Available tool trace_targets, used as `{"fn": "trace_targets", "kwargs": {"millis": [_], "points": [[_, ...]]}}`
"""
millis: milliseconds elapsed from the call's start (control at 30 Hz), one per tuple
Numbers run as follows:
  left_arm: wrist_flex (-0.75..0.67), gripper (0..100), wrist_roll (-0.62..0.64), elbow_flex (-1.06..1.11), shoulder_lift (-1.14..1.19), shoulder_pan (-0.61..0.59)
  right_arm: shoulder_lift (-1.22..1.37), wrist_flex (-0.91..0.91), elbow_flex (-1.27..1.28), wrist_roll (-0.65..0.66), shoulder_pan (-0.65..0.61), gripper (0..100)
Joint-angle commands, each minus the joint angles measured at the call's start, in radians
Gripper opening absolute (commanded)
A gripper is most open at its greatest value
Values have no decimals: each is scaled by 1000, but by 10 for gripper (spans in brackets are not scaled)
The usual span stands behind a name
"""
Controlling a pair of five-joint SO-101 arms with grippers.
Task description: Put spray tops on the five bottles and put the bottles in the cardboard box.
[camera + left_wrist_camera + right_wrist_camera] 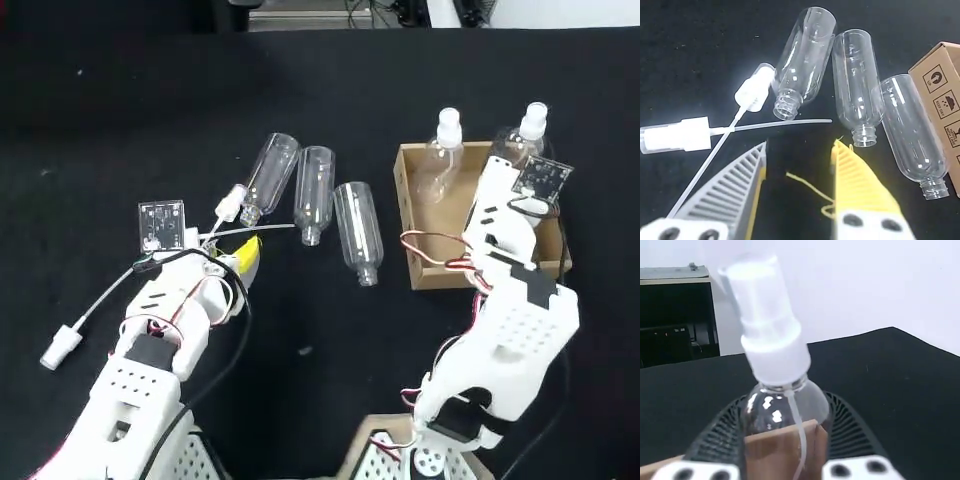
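High view: three bare bottles lie side by side on the black bench point(330, 80), mouths towards my arms. They are the first bottle point(270, 175), the middle bottle point(314, 192), and the third bottle point(358, 230), which is nearest the cardboard box point(440, 272).
Left fingers: my left gripper point(800, 145) hangs just short of the bottle mouths, grey and yellow fingers spread, pinching nothing.
Spray tops: the near spray top point(755, 92) lies beside the first bottle's mouth. The second spray top point(675, 137) lies further out, its tube crossing in front of my fingers. A loose spray top point(62, 347) lies well apart, beside my left arm.
Right fingers: my right gripper point(785, 405) is over the box, pinching the capped bottle point(772, 340) from both sides.
Box: holds the capped bottle and another topped bottle point(440, 150), both with tops up.
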Motion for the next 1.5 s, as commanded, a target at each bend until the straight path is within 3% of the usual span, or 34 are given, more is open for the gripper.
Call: {"fn": "trace_targets", "kwargs": {"millis": [0,400,633,1133,1467], "points": [[-28,195,9,-8,-14,-8,2,-29,-12,9,-17,129],[-28,195,8,-8,-14,-8,-1,-29,-12,11,-18,139],[-28,195,8,-8,-14,-8,1,-28,-12,5,-18,258],[-28,195,8,-8,-14,-8,-137,-28,102,5,-18,258],[-26,195,8,-8,-14,-10,-349,244,134,3,-18,258]]}}
